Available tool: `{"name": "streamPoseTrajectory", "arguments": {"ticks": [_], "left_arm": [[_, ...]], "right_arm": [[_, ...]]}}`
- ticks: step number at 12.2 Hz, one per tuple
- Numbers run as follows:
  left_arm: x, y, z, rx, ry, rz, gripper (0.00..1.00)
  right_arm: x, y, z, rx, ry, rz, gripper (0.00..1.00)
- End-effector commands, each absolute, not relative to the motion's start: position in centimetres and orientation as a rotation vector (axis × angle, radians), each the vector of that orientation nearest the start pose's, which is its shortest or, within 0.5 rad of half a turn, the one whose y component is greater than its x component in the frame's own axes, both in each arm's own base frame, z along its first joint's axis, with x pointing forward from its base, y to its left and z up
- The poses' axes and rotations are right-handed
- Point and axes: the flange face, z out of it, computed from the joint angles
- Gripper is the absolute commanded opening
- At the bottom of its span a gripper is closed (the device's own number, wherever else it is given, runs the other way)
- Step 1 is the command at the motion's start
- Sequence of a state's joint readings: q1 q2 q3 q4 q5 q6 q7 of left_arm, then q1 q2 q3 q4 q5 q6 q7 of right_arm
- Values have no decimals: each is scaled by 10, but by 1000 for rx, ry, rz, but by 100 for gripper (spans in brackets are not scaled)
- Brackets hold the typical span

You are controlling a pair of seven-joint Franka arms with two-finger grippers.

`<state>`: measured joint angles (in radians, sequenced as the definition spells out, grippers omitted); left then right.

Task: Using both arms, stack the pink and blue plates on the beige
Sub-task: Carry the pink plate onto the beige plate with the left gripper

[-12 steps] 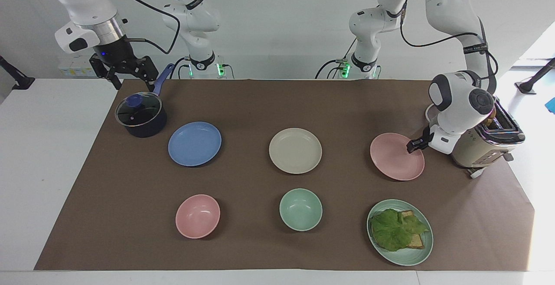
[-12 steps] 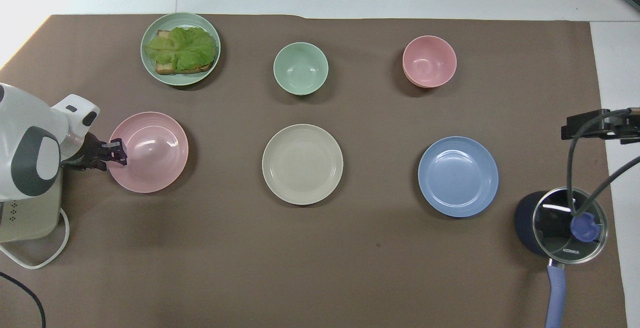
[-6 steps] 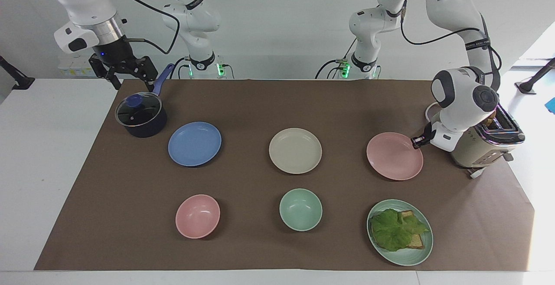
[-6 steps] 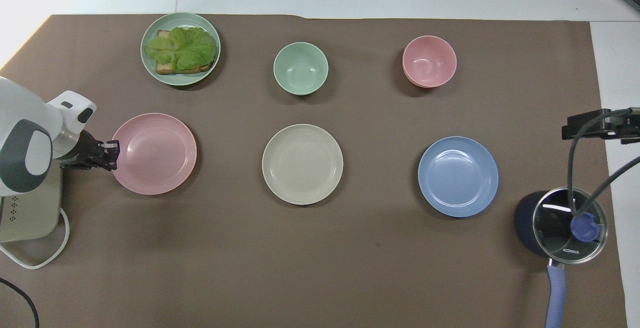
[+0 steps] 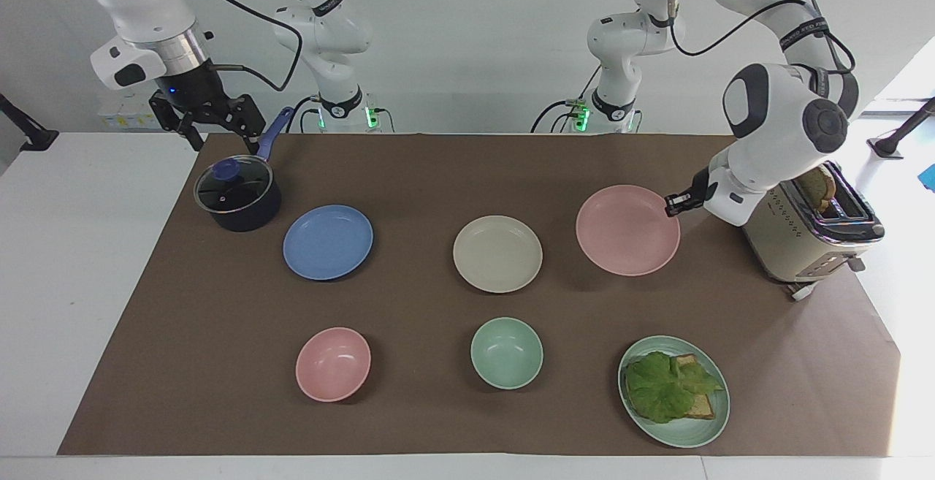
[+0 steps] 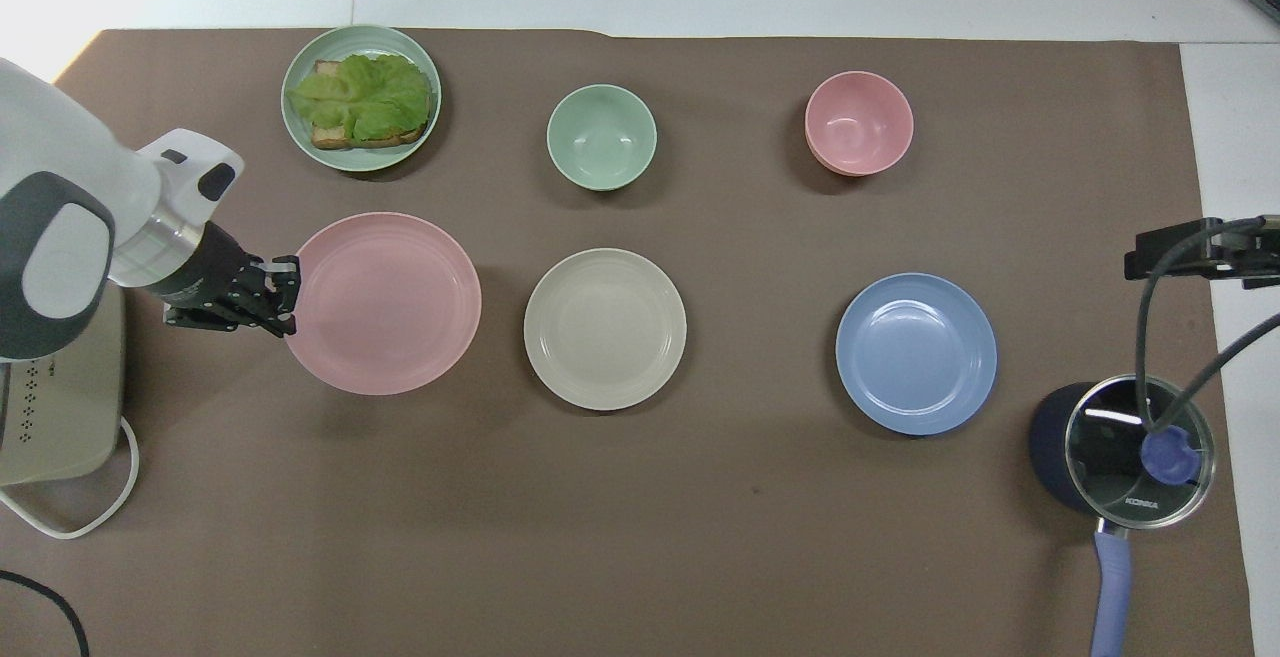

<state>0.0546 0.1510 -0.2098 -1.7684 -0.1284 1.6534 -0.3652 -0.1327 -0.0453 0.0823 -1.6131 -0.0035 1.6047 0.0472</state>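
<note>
My left gripper (image 5: 673, 204) (image 6: 285, 295) is shut on the rim of the pink plate (image 5: 627, 230) (image 6: 384, 303) and holds it level in the air over the mat, between the toaster and the beige plate (image 5: 497, 253) (image 6: 605, 328). That cream plate lies flat at the mat's middle. The blue plate (image 5: 328, 241) (image 6: 916, 353) rests flat toward the right arm's end, beside the pot. My right gripper (image 5: 210, 123) hangs open in the air above the pot and holds nothing; the overhead view shows only part of it at its edge.
A dark pot with a glass lid (image 5: 237, 192) (image 6: 1125, 447) sits under the right gripper. A toaster (image 5: 811, 235) stands at the left arm's end. Farther from the robots lie a pink bowl (image 5: 333, 363), a green bowl (image 5: 507, 352) and a green plate with lettuce and toast (image 5: 673, 389).
The left gripper closed on the pink plate's rim, lifted it off the mat and carried it toward the beige plate. The right arm has stayed above the pot.
</note>
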Motion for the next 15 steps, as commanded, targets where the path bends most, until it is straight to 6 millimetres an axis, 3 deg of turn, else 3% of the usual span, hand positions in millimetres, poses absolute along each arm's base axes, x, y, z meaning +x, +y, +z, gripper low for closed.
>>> {"name": "streamPoseTrajectory", "arguments": {"ticks": [1, 2, 4, 6, 8, 10, 13, 15], "left_arm": [[551, -169, 450, -3182, -362, 457, 0], [542, -203, 444, -3192, -339, 430, 0], [526, -250, 412, -3213, -317, 344, 0], [516, -273, 375, -3244, -277, 261, 0], [512, -283, 365, -3261, -259, 223, 0], [513, -284, 365, -3266, -247, 222, 99], [530, -267, 376, -3258, -278, 208, 100], [556, -220, 401, -3178, -263, 142, 100]], "right_arm": [[536, -28, 636, -3135, 169, -45, 100], [537, -28, 635, -3134, 169, -43, 100], [537, -28, 635, -3135, 166, -43, 100], [537, -30, 636, -3134, 171, -53, 100], [538, -29, 636, -3134, 176, -60, 100], [540, -31, 634, -3133, 183, -72, 100], [547, -33, 619, -3134, 174, -106, 100], [553, -37, 595, -3131, 177, -132, 100]]}}
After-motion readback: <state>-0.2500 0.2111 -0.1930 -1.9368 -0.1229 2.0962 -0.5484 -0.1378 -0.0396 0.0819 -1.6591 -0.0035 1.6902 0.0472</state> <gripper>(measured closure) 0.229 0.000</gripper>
